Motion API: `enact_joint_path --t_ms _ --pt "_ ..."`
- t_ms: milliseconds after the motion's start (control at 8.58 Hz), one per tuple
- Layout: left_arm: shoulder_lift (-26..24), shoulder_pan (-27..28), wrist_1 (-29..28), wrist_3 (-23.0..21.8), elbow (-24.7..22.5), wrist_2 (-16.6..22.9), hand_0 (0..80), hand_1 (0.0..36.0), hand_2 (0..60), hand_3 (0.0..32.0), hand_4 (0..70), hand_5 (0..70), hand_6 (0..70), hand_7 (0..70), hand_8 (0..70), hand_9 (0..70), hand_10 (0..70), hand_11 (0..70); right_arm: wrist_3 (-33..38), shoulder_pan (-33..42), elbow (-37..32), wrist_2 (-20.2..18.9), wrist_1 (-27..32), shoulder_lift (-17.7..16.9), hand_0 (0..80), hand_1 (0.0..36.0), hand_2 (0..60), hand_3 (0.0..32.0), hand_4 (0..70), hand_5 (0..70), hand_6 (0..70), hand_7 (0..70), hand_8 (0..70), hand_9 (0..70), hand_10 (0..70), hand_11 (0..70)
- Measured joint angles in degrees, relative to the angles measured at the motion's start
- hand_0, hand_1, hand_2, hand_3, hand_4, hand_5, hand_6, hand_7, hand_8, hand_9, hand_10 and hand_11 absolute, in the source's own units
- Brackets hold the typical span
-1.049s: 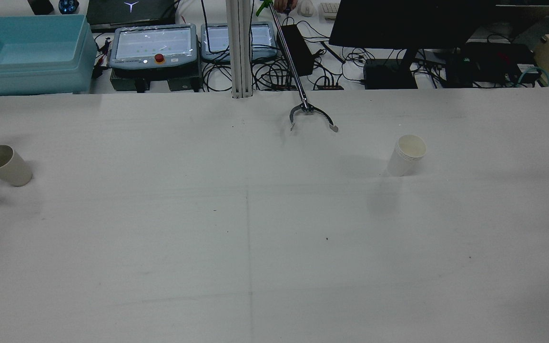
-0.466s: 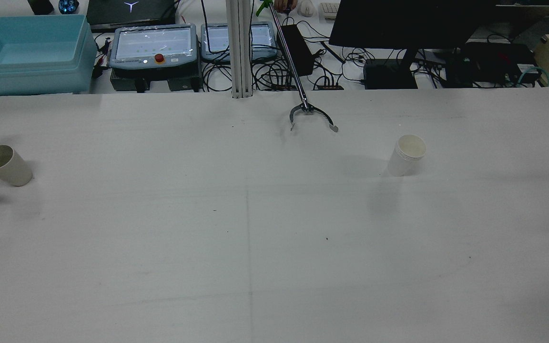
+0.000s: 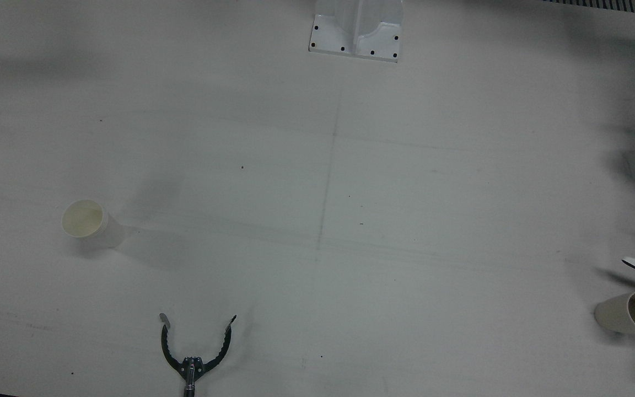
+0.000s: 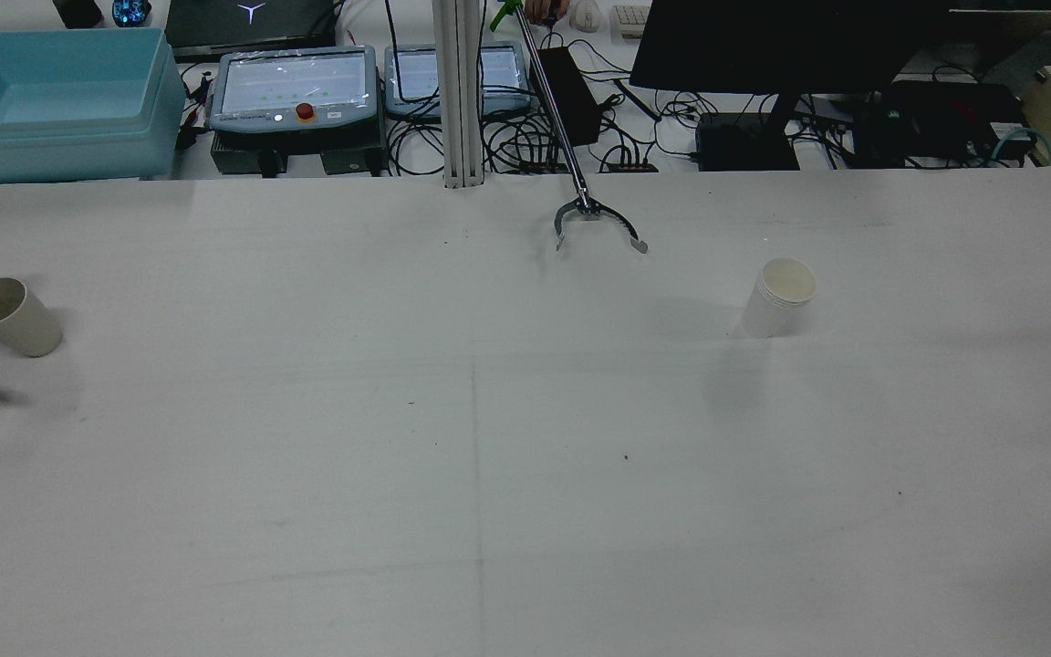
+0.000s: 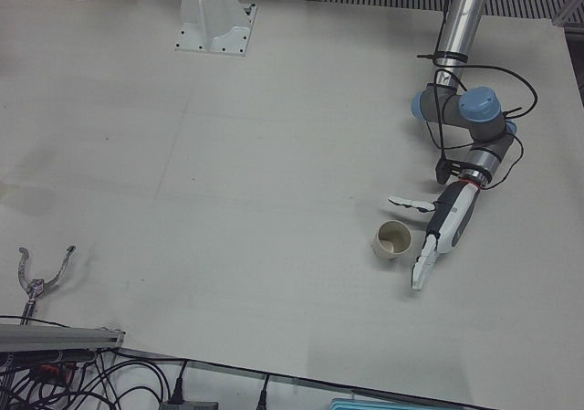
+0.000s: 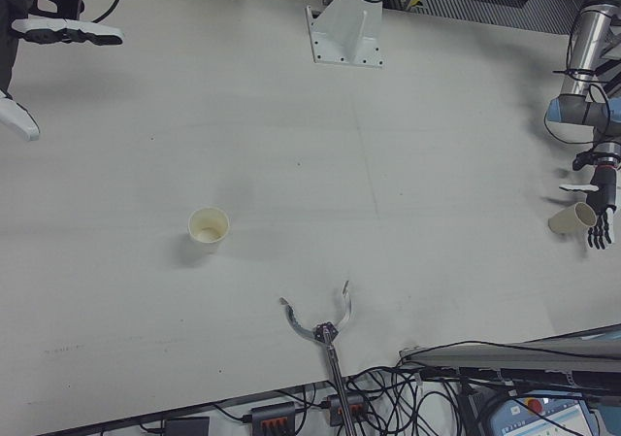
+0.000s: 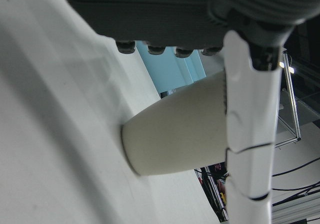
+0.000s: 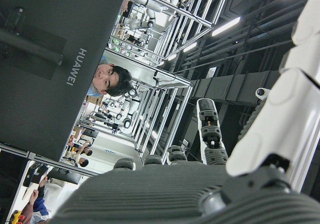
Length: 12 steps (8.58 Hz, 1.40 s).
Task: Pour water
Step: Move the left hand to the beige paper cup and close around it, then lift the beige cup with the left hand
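Observation:
A beige cup [image 4: 11, 316] stands at the table's far left in the rear view; it also shows in the left-front view [image 5: 393, 239] and the left hand view [image 7: 180, 131]. My left hand [image 5: 443, 226] is open, with fingers on one side of the cup and the thumb on the other, not closed on it. A white cup [image 4: 779, 297] stands upright on the right half of the table, also seen in the right-front view [image 6: 209, 228]. My right hand [image 6: 44, 23] is open and raised, far from the white cup.
A long-handled grabber tool [image 4: 594, 219] lies with its open claw on the far middle of the table. A blue bin [image 4: 56, 100], control pendants [image 4: 297, 91] and cables sit beyond the far edge. An arm pedestal [image 3: 356, 27] stands at the table's robot side.
My left hand has moved in from the table's edge toward the beige cup, and its fingers and thumb now flank it. The cups and grabber have not moved.

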Motion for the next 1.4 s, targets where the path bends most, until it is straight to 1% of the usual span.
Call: enact_joint_path --t_ms 350,583,699,816,932,1049,1165,1282,1398 --pt "-1.83 1.02 -0.16 -0.72 1.32 -0.69 64.1 25.7 0.0 4.8 0.0 0.0 0.0 3.8 0.0 0.0 0.2 3.5 0.03 2.29 0.16 -2.64 -0.07 0.00 43.8 10.0 11.0 2.8 14.1 11.2 3.5 7.0 0.0 0.0 0.0 0.0" --pt "-3.62 1.07 -0.04 -0.81 2.60 -1.41 63.0 25.9 0.0 4.2 0.0 0.0 0.0 4.6 0.0 0.0 0.6 4.0 0.03 2.86 0.15 -3.13 -0.10 0.00 43.6 9.8 11.0 3.2 13.4 10.7 3.4 6.8 0.0 0.0 0.0 0.0" --pt "-4.08 1.08 0.10 -0.82 2.90 -1.57 62.9 26.0 0.0 3.6 0.0 0.0 0.0 5.0 0.0 0.0 0.7 4.2 0.03 2.91 0.05 -3.19 -0.10 0.00 43.5 9.8 11.2 3.0 13.6 11.0 3.4 6.5 0.0 0.0 0.0 0.0" --pt "-4.33 1.08 0.31 -0.83 3.06 -1.65 64.4 25.7 0.0 3.0 0.0 0.2 0.0 5.2 0.0 0.0 1.0 4.6 0.03 2.90 -0.07 -3.21 -0.10 0.00 43.5 9.8 11.0 3.0 13.3 10.9 3.3 6.6 0.0 0.0 0.0 0.0" --pt "-4.60 1.16 0.53 -0.83 3.14 -1.65 63.3 25.5 0.0 1.8 0.2 0.6 0.0 4.8 0.0 0.0 1.3 5.0 0.03 2.88 -0.16 -3.22 -0.10 0.00 43.3 9.8 11.0 3.2 13.0 10.6 3.3 6.5 0.0 0.0 0.0 0.0" --pt "-4.97 1.20 0.86 -0.80 3.19 -1.59 63.0 25.3 0.0 0.2 2.0 1.1 0.0 4.2 0.0 0.0 1.4 5.0 0.03 2.86 -0.22 -3.22 -0.10 -0.03 43.3 9.8 10.9 3.2 12.8 10.4 3.2 6.4 0.0 0.0 0.0 0.0" --pt "-5.43 1.23 1.21 -0.76 3.42 -1.55 62.9 25.1 0.0 0.0 6.3 3.0 0.0 3.3 0.0 0.0 1.7 5.3 0.00 2.81 -0.28 -3.22 -0.10 -0.06 43.2 9.8 10.9 3.2 12.7 10.4 3.2 6.2 0.0 0.0 0.0 0.0" --pt "-5.91 1.25 1.43 -0.75 3.80 -1.53 62.3 23.2 0.0 0.0 22.1 9.0 0.0 3.1 0.0 0.0 2.3 5.8 0.00 2.81 -0.42 -3.22 -0.10 -0.05 43.0 9.7 11.0 3.4 12.3 10.2 3.0 6.1 0.0 0.0 0.0 0.0" --pt "-6.21 1.25 1.63 -0.77 4.08 -1.55 61.6 20.9 0.0 0.0 43.8 20.4 0.1 7.1 0.0 0.1 3.4 6.7 0.01 2.86 -0.56 -3.22 -0.10 -0.06 43.0 9.7 11.2 3.4 12.1 10.2 3.0 5.9 0.0 0.0 0.0 0.0"
